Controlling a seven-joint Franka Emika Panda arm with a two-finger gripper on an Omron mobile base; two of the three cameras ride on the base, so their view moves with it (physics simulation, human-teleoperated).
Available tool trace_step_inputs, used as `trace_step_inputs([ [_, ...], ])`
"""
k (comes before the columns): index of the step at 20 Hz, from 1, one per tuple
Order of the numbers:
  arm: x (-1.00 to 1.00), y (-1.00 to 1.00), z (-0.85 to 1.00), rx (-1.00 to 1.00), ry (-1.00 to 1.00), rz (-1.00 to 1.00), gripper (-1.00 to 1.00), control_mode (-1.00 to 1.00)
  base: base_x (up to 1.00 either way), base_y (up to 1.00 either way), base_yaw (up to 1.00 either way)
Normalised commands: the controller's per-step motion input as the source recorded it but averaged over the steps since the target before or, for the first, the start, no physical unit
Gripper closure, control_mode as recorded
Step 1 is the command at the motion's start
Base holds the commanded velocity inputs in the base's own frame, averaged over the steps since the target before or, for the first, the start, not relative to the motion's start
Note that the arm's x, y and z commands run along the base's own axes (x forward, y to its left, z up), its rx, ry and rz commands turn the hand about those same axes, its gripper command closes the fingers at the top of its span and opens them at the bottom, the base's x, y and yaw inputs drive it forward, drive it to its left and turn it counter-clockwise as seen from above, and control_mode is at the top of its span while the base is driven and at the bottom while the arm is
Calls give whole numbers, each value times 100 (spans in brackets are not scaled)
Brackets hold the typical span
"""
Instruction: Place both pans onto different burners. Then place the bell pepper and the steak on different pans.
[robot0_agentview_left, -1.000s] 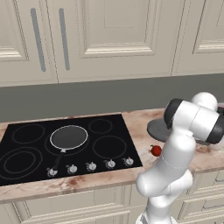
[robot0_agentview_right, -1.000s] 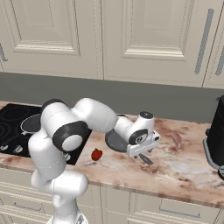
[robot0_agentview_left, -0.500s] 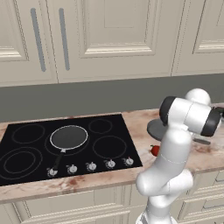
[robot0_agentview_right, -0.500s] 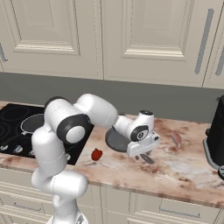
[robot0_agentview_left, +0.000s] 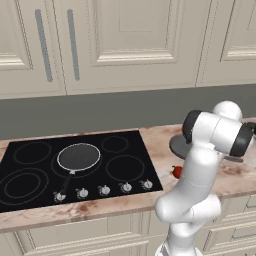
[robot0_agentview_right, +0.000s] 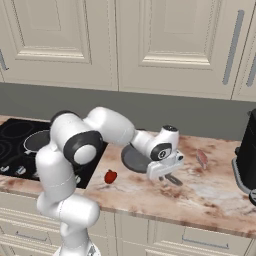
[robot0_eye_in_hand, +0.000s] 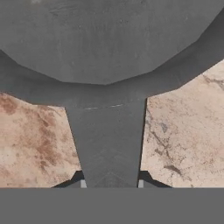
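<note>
Cream panelled wall cabinets (robot0_agentview_left: 125, 45) with long grey bar handles (robot0_agentview_left: 74, 45) hang above a plain grey backsplash (robot0_agentview_left: 100, 112). Below the backsplash runs a mottled pinkish-brown stone worktop (robot0_agentview_right: 200, 195), and under the worktop sit cream base cabinets (robot0_agentview_right: 190, 237) with drawer fronts. The light is even and soft.

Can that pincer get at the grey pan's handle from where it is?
Yes, it seems so: the pincer is already shut on the grey pan's handle, on the counter right of the cooktop.
</note>
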Motion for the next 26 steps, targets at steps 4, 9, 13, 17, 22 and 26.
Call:
trace_step_inputs([
  [4,-38,-1,13,0,-17,5,100,-100,0,0,0],
  [9,-9,3,15,0,-7,11,100,-100,0,0,0],
  [13,1,18,36,0,0,13,100,-100,0,0,0],
  [17,10,16,52,0,3,12,100,-100,0,0,0],
  [22,4,15,38,0,3,13,100,-100,0,0,0],
  [26,0,24,19,0,1,15,100,-100,0,0,0],
])
